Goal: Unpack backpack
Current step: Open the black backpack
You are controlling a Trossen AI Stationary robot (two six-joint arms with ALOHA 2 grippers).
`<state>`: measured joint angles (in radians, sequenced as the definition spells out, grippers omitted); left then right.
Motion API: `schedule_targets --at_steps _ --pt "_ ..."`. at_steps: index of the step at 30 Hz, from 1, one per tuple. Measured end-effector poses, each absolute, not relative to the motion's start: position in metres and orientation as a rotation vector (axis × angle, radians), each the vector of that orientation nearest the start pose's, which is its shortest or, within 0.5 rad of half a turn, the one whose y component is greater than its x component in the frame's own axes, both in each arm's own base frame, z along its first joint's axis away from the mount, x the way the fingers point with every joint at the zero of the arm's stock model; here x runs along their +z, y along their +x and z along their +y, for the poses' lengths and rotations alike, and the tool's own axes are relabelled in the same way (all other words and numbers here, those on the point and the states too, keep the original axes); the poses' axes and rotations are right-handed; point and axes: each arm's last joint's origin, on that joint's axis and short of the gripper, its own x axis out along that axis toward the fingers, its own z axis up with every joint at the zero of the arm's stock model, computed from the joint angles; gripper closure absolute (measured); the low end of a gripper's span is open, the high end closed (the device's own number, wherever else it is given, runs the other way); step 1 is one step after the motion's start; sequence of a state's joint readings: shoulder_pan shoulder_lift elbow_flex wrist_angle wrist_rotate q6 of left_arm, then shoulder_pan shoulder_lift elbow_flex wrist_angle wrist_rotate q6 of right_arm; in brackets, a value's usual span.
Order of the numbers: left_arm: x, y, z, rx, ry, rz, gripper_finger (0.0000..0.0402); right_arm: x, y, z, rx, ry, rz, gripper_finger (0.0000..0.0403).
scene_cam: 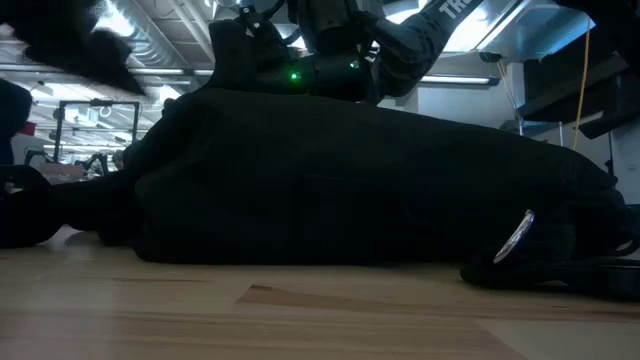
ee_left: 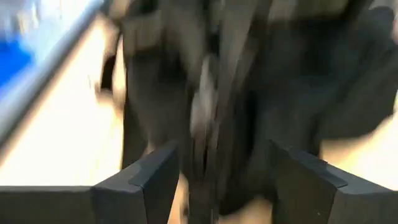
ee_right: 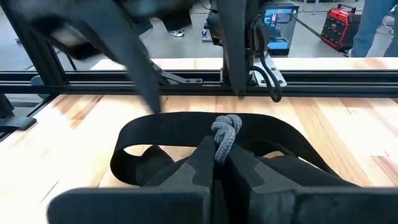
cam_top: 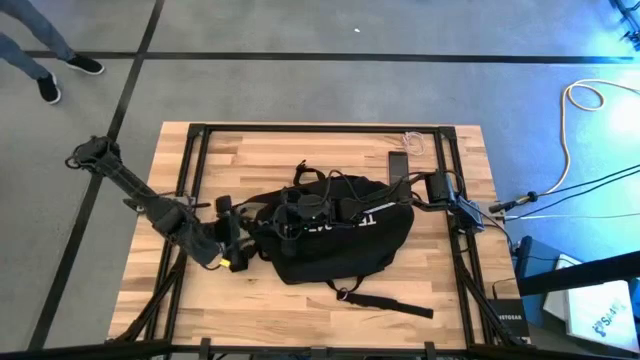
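With the backpack (cam_top: 335, 238) lying mid-tabletop (cam_top: 300, 300), the right hand (ee_right: 214, 163) clamped on its grey knotted zipper cord (ee_right: 225, 134) and the left hand (ee_left: 219, 180) spread apart at its side, the cord could be slipped or the bag dragged.

A wooden table (cam_top: 300, 300) of pale planks stands on a grey concrete floor (cam_top: 300, 90) crossed by dark lines. A black metal frame (cam_top: 195, 150) runs along the table's edges. To one side, blue light (cam_top: 610, 40) falls on the floor, where a pale cable (cam_top: 585, 95) loops and black cables run to boxes beside the table. A person's legs and dark shoes (cam_top: 60, 75) show at the far corner of the floor. Beyond the table, the room has a ceiling with bright strip lights (scene_cam: 130, 25), a metal rack (scene_cam: 95, 125), a red machine (ee_right: 341, 28) on the floor and a lit screen (ee_right: 277, 22).
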<state>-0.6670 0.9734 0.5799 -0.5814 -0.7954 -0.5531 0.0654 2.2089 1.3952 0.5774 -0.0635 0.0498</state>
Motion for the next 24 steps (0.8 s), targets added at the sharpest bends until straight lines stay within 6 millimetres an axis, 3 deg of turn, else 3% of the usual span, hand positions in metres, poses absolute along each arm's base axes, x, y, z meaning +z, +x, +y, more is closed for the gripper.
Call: schedule_targets --at_steps 3,10,20,24 --pt "0.192 0.134 -0.088 0.357 0.065 0.724 0.0183 0.156 0.482 0.034 0.123 0.051 0.241 0.0403" --pt "0.174 0.136 -0.089 0.408 0.087 0.570 0.0174 0.156 0.482 0.034 0.139 0.051 0.241 0.0403" --pt "0.161 0.144 -0.074 0.478 0.029 0.537 0.0060 0.156 0.482 0.034 0.157 0.052 0.245 0.0403" --pt "0.152 0.148 -0.068 0.463 0.000 0.520 0.0041 0.156 0.482 0.034 0.156 0.052 0.245 0.0403"
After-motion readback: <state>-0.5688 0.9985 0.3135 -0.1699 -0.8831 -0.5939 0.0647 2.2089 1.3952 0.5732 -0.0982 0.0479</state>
